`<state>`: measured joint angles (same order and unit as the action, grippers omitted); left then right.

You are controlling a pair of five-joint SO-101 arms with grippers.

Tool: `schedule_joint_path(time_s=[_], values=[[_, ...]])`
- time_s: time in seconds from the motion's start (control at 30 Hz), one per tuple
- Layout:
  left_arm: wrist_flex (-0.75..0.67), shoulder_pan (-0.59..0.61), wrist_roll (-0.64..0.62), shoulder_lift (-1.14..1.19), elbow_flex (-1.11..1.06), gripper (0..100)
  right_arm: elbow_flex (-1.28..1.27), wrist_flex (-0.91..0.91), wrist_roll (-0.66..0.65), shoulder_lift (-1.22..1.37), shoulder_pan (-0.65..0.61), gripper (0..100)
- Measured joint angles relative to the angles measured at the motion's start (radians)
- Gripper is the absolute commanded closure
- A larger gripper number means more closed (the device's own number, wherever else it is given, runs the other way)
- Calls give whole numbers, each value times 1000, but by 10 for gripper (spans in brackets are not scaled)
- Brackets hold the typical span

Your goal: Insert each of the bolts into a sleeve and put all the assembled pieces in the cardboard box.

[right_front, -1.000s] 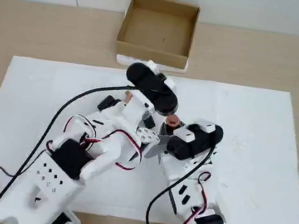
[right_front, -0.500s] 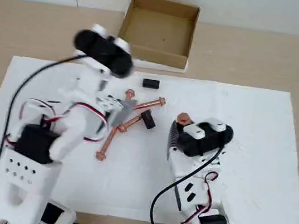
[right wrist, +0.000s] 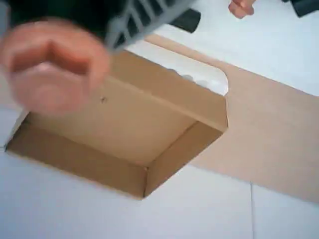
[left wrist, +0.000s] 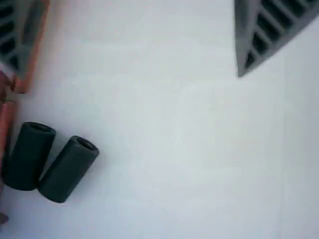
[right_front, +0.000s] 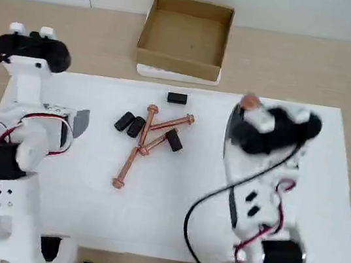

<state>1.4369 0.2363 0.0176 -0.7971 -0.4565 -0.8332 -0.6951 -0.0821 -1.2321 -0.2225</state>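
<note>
Right jaws clamp 1 copper bolt [right_front: 250,102] near the cardboard box [right_front: 179,64]; my left jaws hang wide near 2 black sleeves [left wrist: 68,169].

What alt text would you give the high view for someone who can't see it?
Seen from above, the right arm's pincer holds a copper bolt over a white sheet, short of the cardboard box. Loose copper bolts and black sleeves lie mid-sheet, with the left arm's pincer open off to one side.
</note>
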Motion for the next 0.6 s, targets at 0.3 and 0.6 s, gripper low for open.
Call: schedule_joint_path(time_s=[0.3, 0.6], values=[[80, 106, 0, 0, 0, 744, 804, 0, 0, 875, 0, 996], [153, 147, 0, 0, 0, 744, 1468, 77, 0, 1676, 0, 996]])
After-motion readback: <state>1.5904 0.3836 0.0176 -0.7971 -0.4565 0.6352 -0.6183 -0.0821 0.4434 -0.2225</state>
